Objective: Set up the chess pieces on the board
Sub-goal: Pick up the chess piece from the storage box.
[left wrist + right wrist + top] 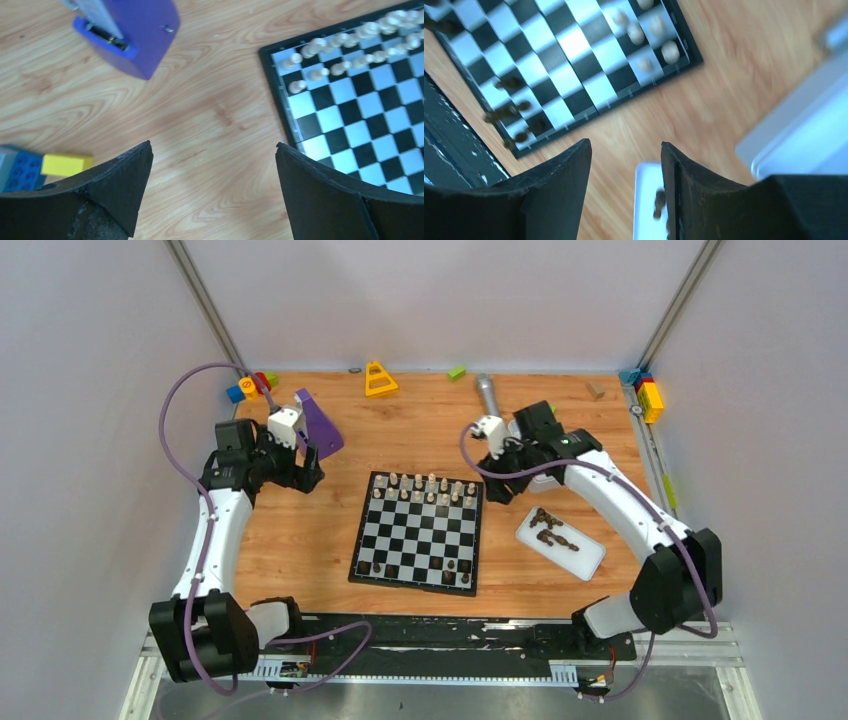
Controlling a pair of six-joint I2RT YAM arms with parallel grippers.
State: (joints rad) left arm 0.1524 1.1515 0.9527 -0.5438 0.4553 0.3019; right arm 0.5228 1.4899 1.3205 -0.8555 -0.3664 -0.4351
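The black-and-white board (pixel 418 531) lies flat mid-table. Cream pieces (pixel 428 489) fill its two far rows. Several dark brown pieces (pixel 455 570) stand along its near edge. More dark pieces (pixel 552 530) lie in a white tray (pixel 592 562) right of the board. My left gripper (pixel 310 480) is open and empty over bare wood left of the board (pixel 360 115). My right gripper (pixel 503 490) is open and empty, off the board's far right corner (pixel 574 65); the tray (pixel 646 210) with dark pieces (pixel 659 200) shows between its fingers.
A purple block (pixel 320 425) sits by the left gripper and shows in the left wrist view (pixel 135 30). Coloured blocks (pixel 250 386) lie at the back left, a yellow triangular frame, a green block (pixel 456 372) and a grey cylinder (pixel 487 395) at the back. More blocks (pixel 648 395) are at the back right.
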